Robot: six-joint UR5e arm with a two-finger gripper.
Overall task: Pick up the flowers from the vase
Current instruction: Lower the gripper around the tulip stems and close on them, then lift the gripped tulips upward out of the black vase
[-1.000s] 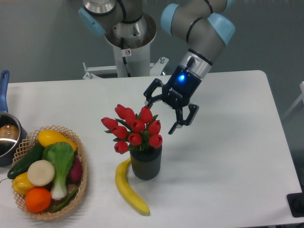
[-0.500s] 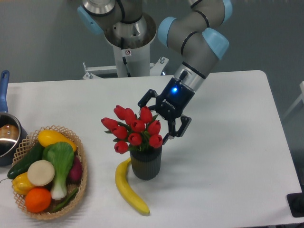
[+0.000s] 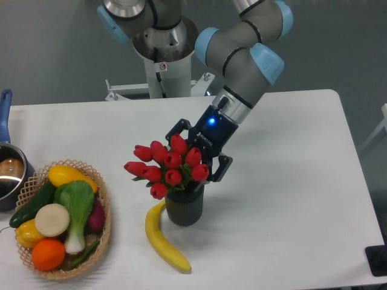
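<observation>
The flowers [image 3: 164, 167], a bunch of red tulip buds with green leaves, stand in the dark ribbed vase [image 3: 184, 209] near the table's middle front. The bunch leans to the left, wider than the vase's mouth. My gripper [image 3: 194, 157] comes down at a slant from the upper right and is open. One finger [image 3: 176, 127] shows behind the top of the bunch and the other finger [image 3: 222, 167] sits at its right side, so the jaws straddle the right part of the buds. Its fingertips are partly hidden by the tulips.
A yellow banana [image 3: 163, 239] lies against the vase's left front. A wicker basket [image 3: 104, 205] of vegetables and fruit sits at front left. A blue-handled pot [image 3: 8, 174] is at the left edge. The arm's base [image 3: 163, 57] stands behind the table.
My gripper has come down and to the left, from beside the bunch to around its right side. The flowers have been pushed and tilted slightly left; the vase has shifted a little.
</observation>
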